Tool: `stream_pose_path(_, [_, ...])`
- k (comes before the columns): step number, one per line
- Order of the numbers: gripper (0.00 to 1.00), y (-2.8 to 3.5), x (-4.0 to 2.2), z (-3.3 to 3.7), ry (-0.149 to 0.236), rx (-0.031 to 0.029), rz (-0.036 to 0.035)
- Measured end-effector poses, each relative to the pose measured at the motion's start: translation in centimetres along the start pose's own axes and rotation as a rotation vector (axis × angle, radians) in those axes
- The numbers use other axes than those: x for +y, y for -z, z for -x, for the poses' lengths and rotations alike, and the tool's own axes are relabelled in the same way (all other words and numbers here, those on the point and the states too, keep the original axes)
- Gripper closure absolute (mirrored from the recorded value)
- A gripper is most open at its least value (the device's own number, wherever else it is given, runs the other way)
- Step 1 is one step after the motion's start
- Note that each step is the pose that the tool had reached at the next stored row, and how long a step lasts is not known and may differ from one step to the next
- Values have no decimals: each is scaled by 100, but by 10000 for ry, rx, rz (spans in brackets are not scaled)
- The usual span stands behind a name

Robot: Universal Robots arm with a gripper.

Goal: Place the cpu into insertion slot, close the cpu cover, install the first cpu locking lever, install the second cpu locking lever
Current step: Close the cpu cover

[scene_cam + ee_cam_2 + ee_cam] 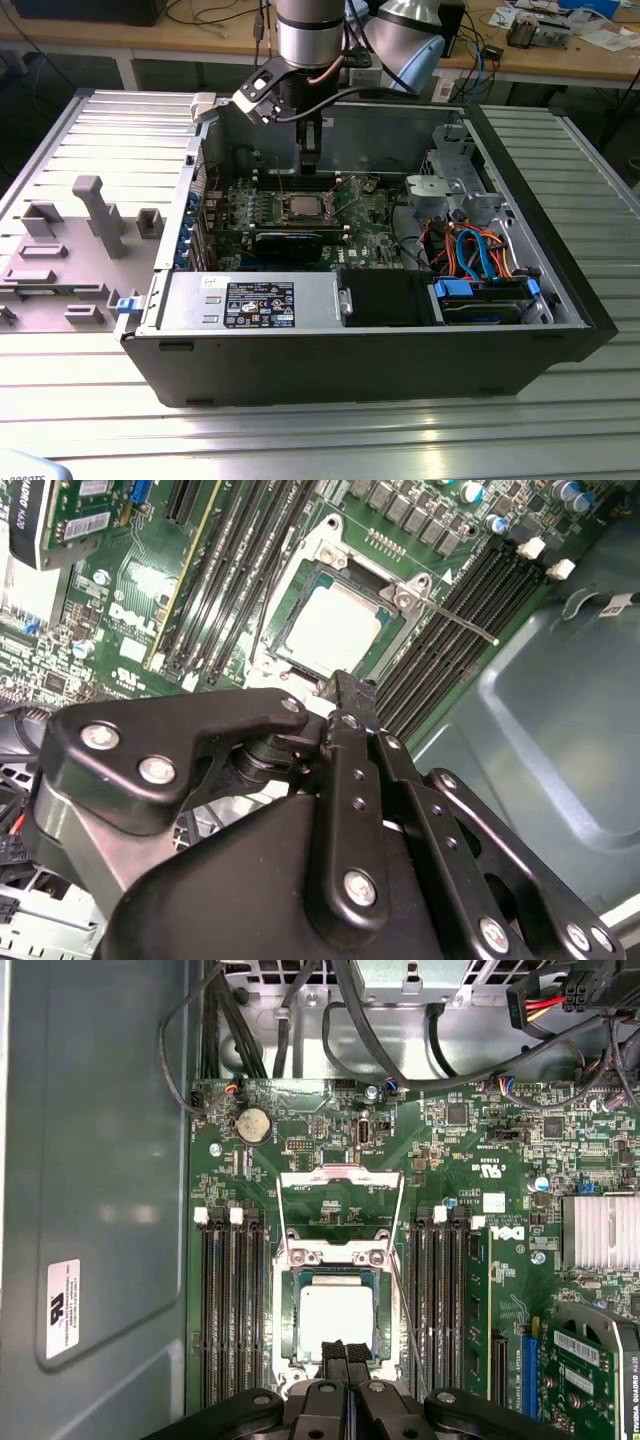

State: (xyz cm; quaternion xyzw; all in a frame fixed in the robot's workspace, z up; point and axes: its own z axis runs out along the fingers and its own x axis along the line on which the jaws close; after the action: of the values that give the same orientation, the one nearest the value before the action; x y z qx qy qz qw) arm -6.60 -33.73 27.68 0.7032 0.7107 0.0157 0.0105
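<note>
The cpu (335, 1322) lies flat in the insertion slot (284, 1310) on the green board, its silver top bare; it also shows in the second wrist view (335, 625) and the exterior view (303, 207). The cpu cover (340, 1173) is swung open beyond the socket's hinge, with the board visible through its window. A thin locking lever (462, 620) sticks out free beside the socket. My gripper (346, 1352) hangs just above the near edge of the cpu, fingers pressed together with nothing between them. It is also seen inside the case (310, 160) and over the socket's edge (352, 692).
Long black memory slots (228, 1300) flank the socket on both sides. A finned heatsink (600, 1235) and a card (288, 243) lie close by. Cables and drive bays (480, 260) fill the exterior view's right of the case (350, 365). A grey fixture (90, 215) stands outside on the exterior view's left.
</note>
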Motion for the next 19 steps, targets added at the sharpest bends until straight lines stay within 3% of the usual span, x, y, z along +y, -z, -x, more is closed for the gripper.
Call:
stream_pose_path(4, [89,-1,30,0,-1,0,0])
stream_pose_path(10, [89,-7,165,2,1,1,1])
stream_pose_path(19, [89,-7,192,2,-1,0,0])
